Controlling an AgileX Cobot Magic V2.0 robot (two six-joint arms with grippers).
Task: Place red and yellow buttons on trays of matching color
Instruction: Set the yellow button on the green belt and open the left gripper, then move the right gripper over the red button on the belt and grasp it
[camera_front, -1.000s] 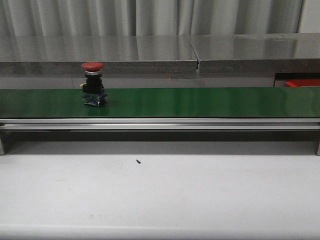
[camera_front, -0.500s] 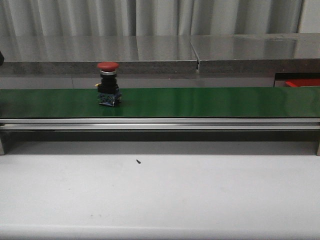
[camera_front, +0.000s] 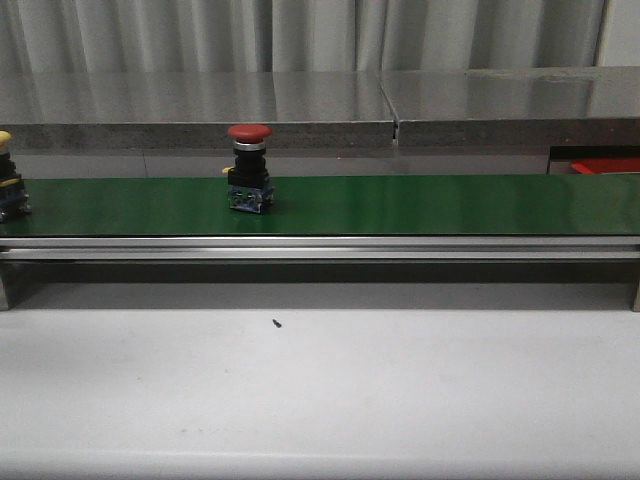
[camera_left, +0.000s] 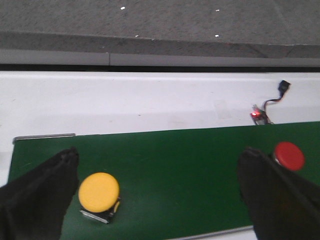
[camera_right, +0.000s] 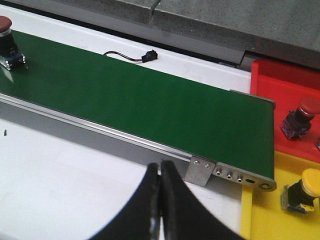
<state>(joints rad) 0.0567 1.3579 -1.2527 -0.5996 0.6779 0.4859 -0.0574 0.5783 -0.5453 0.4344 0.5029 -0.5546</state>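
Hanging above the near end of the green conveyor belt (camera_left: 175, 170), the left gripper (camera_left: 160, 200) has its jaws spread wide and holds nothing; a yellow button (camera_left: 99, 195) stands on the belt between them, closer to one finger, and a red button (camera_left: 288, 155) shows just beside the other finger. Across the rig, the right gripper (camera_right: 160, 200) has its 2 fingers pressed together with nothing between them, and it sits over the white table (camera_right: 65, 175) on the near side of the belt's far end. Just past that end lie the red tray (camera_right: 280, 85) and the yellow tray (camera_right: 265, 220), side by side; the red tray already carries 1 red-capped button (camera_right: 299, 116) and the yellow tray 1 yellow-capped button (camera_right: 302, 192), so I judge that at least 1 of each colour is sorted. From the front, the red button on the belt stands upright left of centre, and the yellow one is only just in view at the left edge. Those 2 are what remains: neither is grasped, and both are well apart from the trays.
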